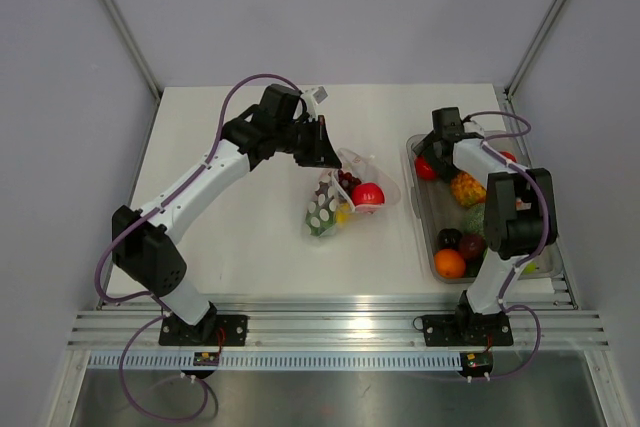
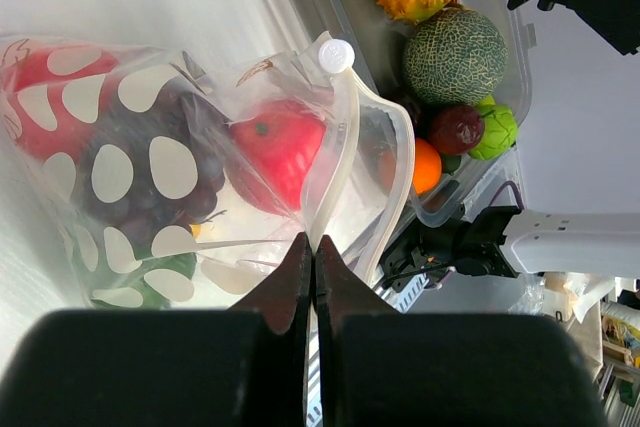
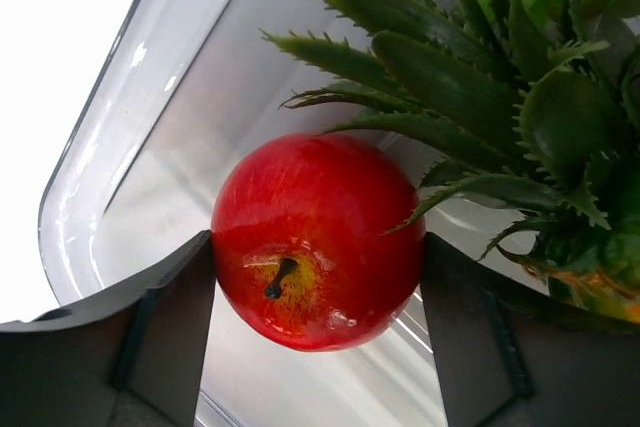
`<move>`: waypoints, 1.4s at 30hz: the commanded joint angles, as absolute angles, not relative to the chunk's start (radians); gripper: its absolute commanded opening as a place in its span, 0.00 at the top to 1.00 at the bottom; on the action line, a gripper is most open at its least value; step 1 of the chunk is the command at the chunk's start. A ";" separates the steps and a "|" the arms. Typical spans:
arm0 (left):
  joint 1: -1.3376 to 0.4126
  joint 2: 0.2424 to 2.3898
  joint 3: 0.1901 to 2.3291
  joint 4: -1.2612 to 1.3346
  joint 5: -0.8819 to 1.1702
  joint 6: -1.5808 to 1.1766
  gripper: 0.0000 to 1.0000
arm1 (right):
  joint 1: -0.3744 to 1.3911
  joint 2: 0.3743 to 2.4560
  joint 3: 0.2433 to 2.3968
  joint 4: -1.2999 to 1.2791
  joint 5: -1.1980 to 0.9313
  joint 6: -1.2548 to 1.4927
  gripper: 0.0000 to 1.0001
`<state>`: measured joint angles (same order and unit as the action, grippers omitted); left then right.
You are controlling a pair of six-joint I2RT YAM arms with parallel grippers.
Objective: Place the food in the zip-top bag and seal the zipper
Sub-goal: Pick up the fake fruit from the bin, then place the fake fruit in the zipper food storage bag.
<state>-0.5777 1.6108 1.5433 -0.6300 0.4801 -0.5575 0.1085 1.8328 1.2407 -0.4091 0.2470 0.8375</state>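
Note:
The dotted zip-top bag (image 1: 330, 209) lies mid-table with its mouth held open toward the tray. It holds a red round fruit (image 1: 367, 195), a purple grape bunch (image 2: 150, 162) and green and yellow pieces. My left gripper (image 1: 325, 152) is shut on the bag's mouth edge, and in the left wrist view (image 2: 315, 247) its jaws pinch the plastic next to the zipper strip (image 2: 345, 142), which has a white slider (image 2: 337, 55). My right gripper (image 3: 316, 257) is inside the tray, shut on a red apple (image 3: 315, 237), with both fingers against its sides.
The rigid clear tray (image 1: 421, 222) stands at the right. It holds a pineapple (image 1: 467, 188), a green melon (image 2: 455, 55), a dark purple fruit (image 1: 470, 245) and an orange (image 1: 450, 263). Pineapple leaves (image 3: 470, 67) press against the apple.

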 commanded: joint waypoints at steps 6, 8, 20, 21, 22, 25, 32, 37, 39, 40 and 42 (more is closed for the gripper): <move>-0.571 1.591 1.536 -0.551 0.525 -0.552 1.00 | 0.097 1.602 1.157 -0.403 0.333 0.809 0.37; -0.571 1.591 1.535 -0.546 0.525 -0.557 1.00 | 0.098 1.507 1.129 -0.416 0.333 0.799 0.38; -0.571 1.582 1.520 -0.519 0.526 -0.578 1.00 | 0.118 1.019 1.034 -0.469 0.057 0.641 0.40; -0.571 1.583 1.519 -0.515 0.528 -0.578 1.00 | 0.129 1.012 1.049 -0.477 0.008 0.634 0.41; -0.571 1.585 1.519 -0.514 0.526 -0.581 1.00 | 0.147 1.008 1.058 -0.489 0.005 0.629 0.41; -0.571 1.585 1.520 -0.508 0.525 -0.595 1.00 | 0.279 0.994 1.081 -0.474 -0.006 0.629 0.42; -0.571 1.571 1.529 -0.525 0.523 -0.589 1.00 | 0.520 1.101 1.114 -0.433 0.060 0.632 0.42; -0.571 1.565 1.531 -0.532 0.522 -0.586 1.00 | 0.616 1.176 1.126 -0.425 0.060 0.638 0.40; -0.571 1.563 1.529 -0.532 0.523 -0.589 1.00 | 0.641 1.207 1.126 -0.422 0.049 0.646 0.40; -0.571 1.563 1.529 -0.531 0.525 -0.589 1.00 | 0.652 1.215 1.126 -0.420 0.051 0.647 0.39; -0.571 1.565 1.529 -0.528 0.528 -0.594 1.00 | 0.673 1.241 1.126 -0.423 0.038 0.652 0.37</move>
